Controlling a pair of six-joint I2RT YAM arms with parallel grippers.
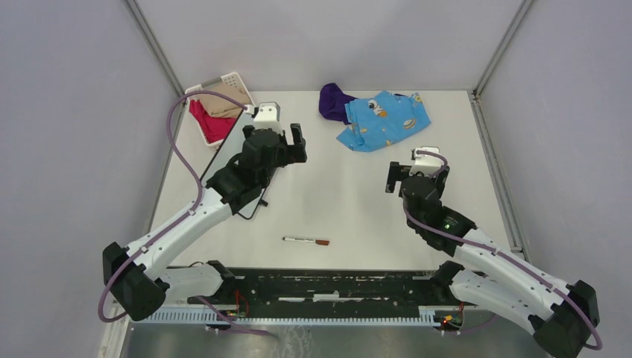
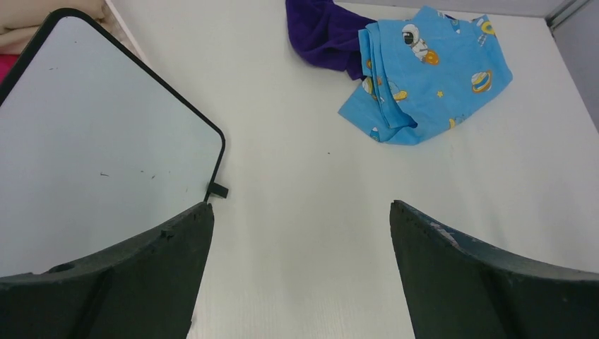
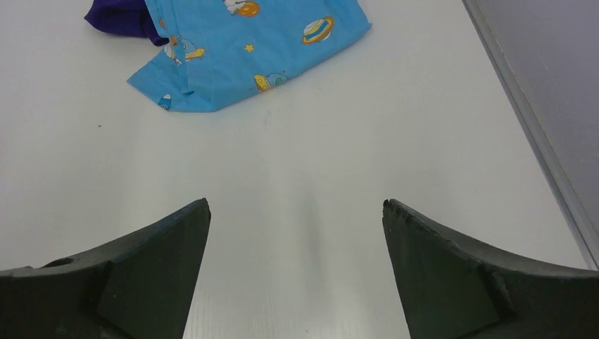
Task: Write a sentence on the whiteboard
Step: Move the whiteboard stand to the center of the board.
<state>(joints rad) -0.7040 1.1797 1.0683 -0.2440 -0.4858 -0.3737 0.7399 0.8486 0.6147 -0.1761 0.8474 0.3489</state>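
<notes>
The whiteboard (image 2: 99,141) sits blank at the left of the surface (image 1: 358,201), beneath the left arm (image 1: 186,220), beside the basket (image 1: 235,77). Both pairs of jaws stand spread, empty. It looks light, stiff and slick; I'd pinch its framed edge.

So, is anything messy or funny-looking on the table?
A little. The blue space-print cloth and purple cloth lie crumpled loose on the table, not in the basket. The whiteboard sits crooked to the table's edges and is blank, with only tiny specks. Nothing looks spilled or broken.
</notes>
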